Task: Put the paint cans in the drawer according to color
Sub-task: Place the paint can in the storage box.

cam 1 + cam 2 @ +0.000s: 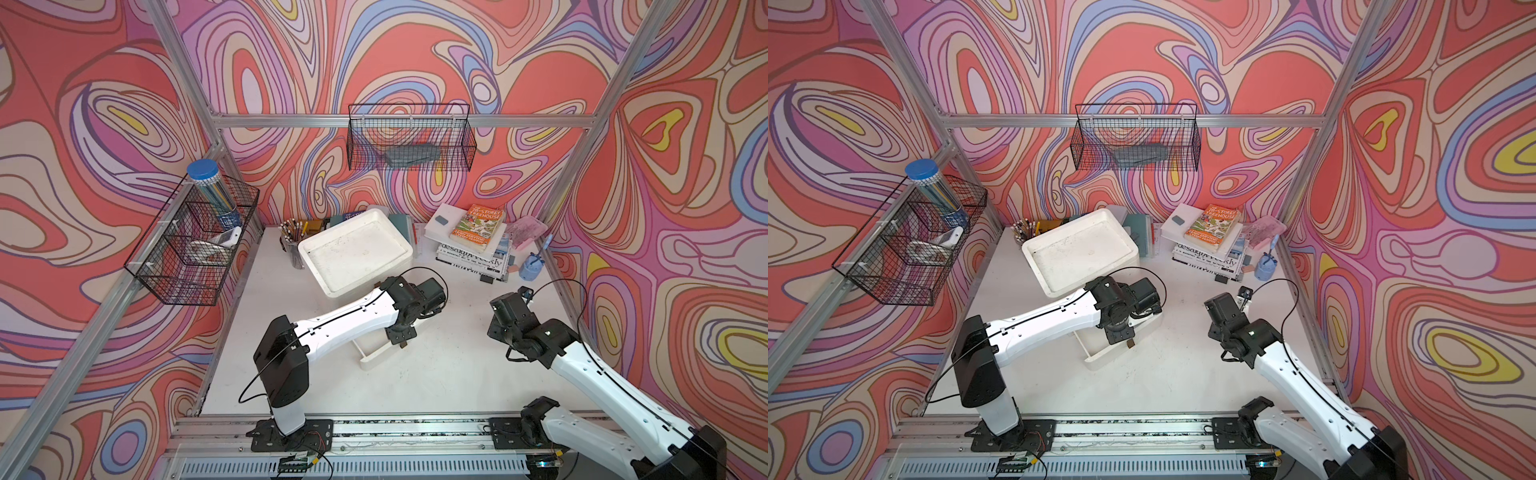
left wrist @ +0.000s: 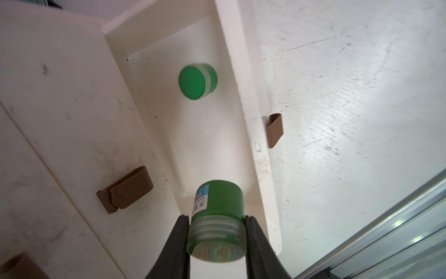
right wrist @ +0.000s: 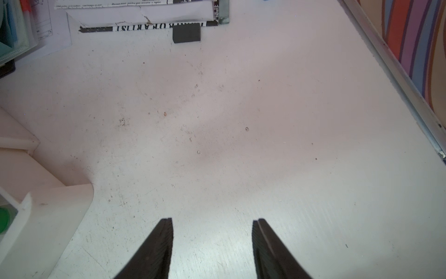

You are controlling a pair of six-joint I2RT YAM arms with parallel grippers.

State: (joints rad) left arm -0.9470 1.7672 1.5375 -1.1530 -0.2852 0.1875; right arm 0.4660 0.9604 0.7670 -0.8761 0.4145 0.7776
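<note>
Left gripper [image 2: 217, 218] narrowed onto the sides of a green paint can [image 2: 220, 195], held above the inside of the open drawer [image 2: 248, 96] close to its front wall, well clear of the drawer floor. Second green paint can [image 2: 198, 81], slightly blurred, well apart from the first and deeper in the same drawer, round lid turned toward the wrist camera. Brown handle [image 2: 274, 130] on the outside of the drawer's front wall, another brown handle [image 2: 125, 190] on the cabinet face beside it. In both top views, white cabinet [image 1: 313, 270] [image 1: 1036, 272] at 11 o'clock on the scuffed white table [image 1: 449, 374], drawer pulled out toward 6 o'clock, left arm [image 1: 353, 320] stretched over it and hiding both cans from above. Right gripper [image 3: 212, 232] at 3 o'clock, jaws wide apart and holding nothing, low over the tabletop and pointed toward 12 o'clock. Small dark block [image 3: 186, 33] ahead of it, just beside the stack of books and magazines [image 1: 478, 232] at 1 o'clock. Cup of pencils [image 1: 293, 245] at 11 o'clock, touching or nearly touching the cabinet's far corner. Pale blue holder [image 1: 530, 268] at 2 o'clock near the table's edge. Wire basket [image 1: 174, 266] on the side wall at 9 o'clock, a tall blue-lidded tube [image 1: 212, 187] standing tilted in it. Second wire basket [image 1: 409, 137] on the back wall at 12 o'clock, a dark grey case [image 1: 411, 154] lying inside.
</note>
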